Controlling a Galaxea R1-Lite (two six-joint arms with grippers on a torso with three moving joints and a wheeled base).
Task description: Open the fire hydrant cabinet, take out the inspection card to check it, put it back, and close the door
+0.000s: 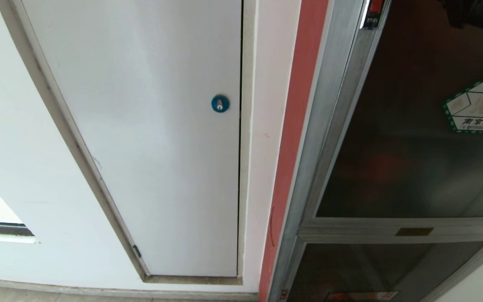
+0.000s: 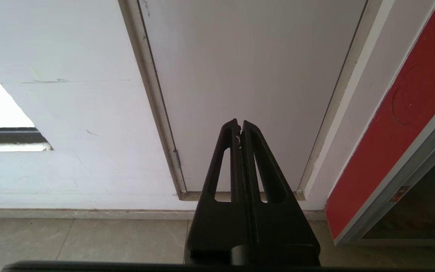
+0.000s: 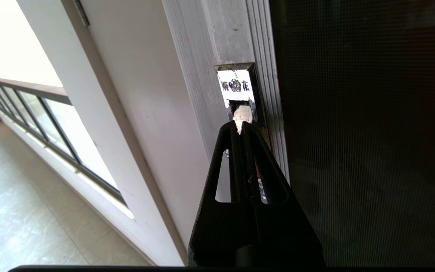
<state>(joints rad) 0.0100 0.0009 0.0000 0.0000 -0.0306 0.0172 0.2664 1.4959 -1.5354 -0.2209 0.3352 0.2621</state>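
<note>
One door (image 1: 409, 138), one white panel (image 1: 149, 138), two hands (image 2: 240, 124) (image 3: 242, 126)

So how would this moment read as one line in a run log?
door: shut | latch: right gripper fingers shut, tips at it | left gripper: shut, parked low by white panel

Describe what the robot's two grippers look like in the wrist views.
Both look alike. The left gripper and the right gripper each have two matte black plastic fingers that taper from a broad black base to a narrow tip, each finger pierced by a long triangular cut-out. No cables or markings show on either.
</note>
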